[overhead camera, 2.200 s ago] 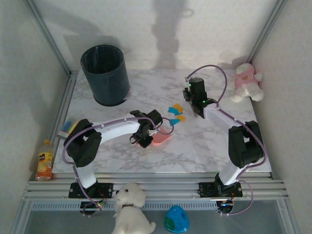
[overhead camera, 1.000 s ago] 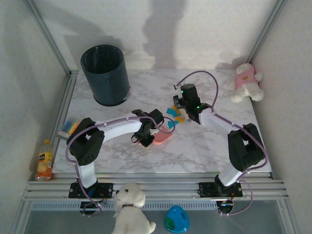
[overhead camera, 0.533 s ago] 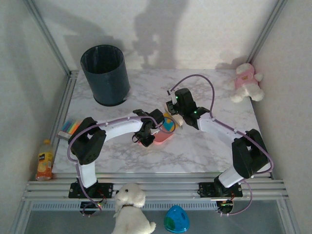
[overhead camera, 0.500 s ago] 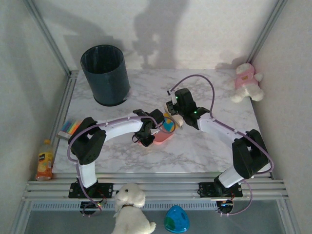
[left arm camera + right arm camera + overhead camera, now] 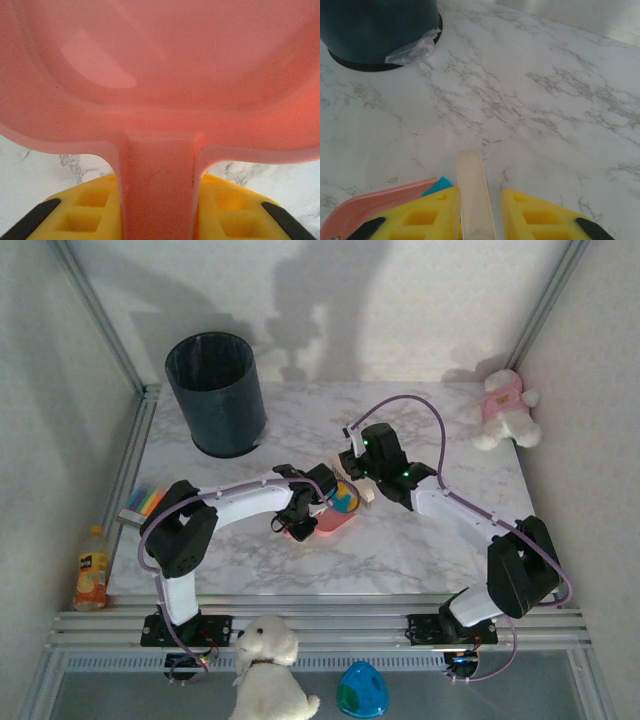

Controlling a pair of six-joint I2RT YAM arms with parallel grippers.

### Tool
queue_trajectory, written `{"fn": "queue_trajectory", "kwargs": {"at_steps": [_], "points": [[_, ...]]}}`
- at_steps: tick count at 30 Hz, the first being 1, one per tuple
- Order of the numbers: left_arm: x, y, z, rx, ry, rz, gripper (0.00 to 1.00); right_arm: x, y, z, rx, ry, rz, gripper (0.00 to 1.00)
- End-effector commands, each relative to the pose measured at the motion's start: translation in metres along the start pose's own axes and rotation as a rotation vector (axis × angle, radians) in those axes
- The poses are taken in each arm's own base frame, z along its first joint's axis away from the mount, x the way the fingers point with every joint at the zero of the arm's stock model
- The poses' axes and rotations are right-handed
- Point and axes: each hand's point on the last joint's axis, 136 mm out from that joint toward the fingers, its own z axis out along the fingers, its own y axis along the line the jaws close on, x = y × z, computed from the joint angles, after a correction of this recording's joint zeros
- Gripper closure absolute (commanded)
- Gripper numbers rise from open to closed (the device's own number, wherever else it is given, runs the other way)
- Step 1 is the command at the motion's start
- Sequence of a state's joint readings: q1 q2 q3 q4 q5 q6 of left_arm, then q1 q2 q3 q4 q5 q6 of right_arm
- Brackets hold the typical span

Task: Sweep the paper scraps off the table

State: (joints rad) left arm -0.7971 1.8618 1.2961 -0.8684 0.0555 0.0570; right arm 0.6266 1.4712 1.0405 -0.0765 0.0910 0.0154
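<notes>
White marble table [image 5: 420,540] with grey veins, aluminium rails round it, plain pale walls behind. From the overhead cam, a dark bin [image 5: 217,392] sat at about 10 o'clock on the table and a pink plush toy [image 5: 503,407] was off at 2 o'clock by the corner. A multicoloured sticky-note pack [image 5: 142,502] lay at the 9 o'clock edge, with a juice bottle [image 5: 91,577] just off the table at about 8. Down at 6 o'clock, in front of the arm bases, there was a white plush dog [image 5: 265,680] and a blue egg-shaped thing [image 5: 361,690].

Both arms met near the middle of the table. The left gripper [image 5: 157,185] had its yellow fingers [image 5: 85,210] clamped on the handle of a pink dustpan [image 5: 160,75], the pan sitting just 6 o'clock of centre. The right gripper [image 5: 479,200] was pinched tight on a pale brush, with the bin up at 10 o'clock in its wrist cam. The paper scraps [image 5: 345,499] were bunched in a little blue-and-orange heap right at the dustpan's 1 o'clock end, squeezed between pan and right gripper. Right wrist cam caught one blue corner poking out beside the pan's rim. Couldn't tell whether the heap was fully on the pan or partly on the marble.
</notes>
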Motion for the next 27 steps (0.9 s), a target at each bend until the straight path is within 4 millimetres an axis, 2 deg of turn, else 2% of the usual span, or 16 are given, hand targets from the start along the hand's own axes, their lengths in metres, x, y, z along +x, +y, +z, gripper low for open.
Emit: {"fn": "queue_trajectory", "kwargs": {"at_steps": [1, 4, 8, 13, 19, 27], "points": [[0.007, 0.005, -0.008, -0.018, 0.021, 0.011, 1.00, -0.014, 0.009, -0.013, -0.042, -0.033, 0.003, 1.00], [0.007, 0.003, -0.008, -0.011, 0.022, 0.015, 1.00, -0.019, 0.002, -0.016, -0.002, -0.048, 0.007, 1.00], [0.007, 0.002, -0.007, -0.007, 0.024, 0.017, 1.00, -0.022, -0.024, -0.019, 0.154, -0.070, 0.031, 1.00], [0.007, -0.001, -0.008, 0.007, 0.021, 0.024, 1.00, -0.012, -0.038, -0.012, 0.238, -0.052, 0.024, 1.00], [0.009, -0.001, -0.009, 0.011, 0.020, 0.026, 1.00, 0.004, -0.035, 0.001, 0.220, 0.011, 0.026, 1.00], [0.008, -0.003, -0.010, 0.019, 0.019, 0.028, 1.00, 0.018, -0.005, 0.015, 0.089, 0.081, -0.009, 1.00]]}}
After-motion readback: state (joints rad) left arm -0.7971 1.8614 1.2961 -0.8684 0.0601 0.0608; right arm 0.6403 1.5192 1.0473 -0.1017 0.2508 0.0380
